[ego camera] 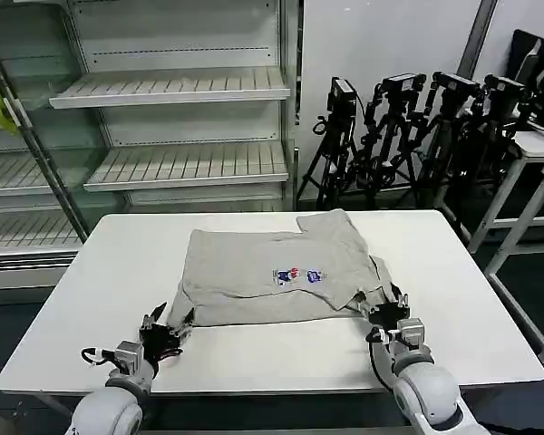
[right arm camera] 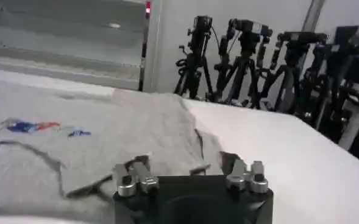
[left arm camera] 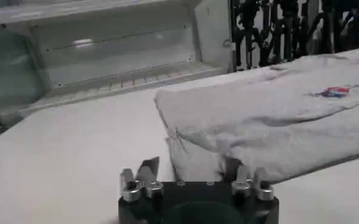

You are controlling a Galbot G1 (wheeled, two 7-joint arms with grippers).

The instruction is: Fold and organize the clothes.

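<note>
Here the white table (ego camera: 100, 299) carries the partly folded grey T-shirt (ego camera: 263, 272) at its middle; the left gripper (ego camera: 163, 333) and right gripper (ego camera: 387, 311), both spread apart, sit at its near corners.

Both tools (ego camera: 166, 332) (ego camera: 385, 308) low, open.

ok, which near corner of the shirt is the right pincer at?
The right pincer is at the T-shirt's near right corner; the left pincer is at the near left one.
</note>
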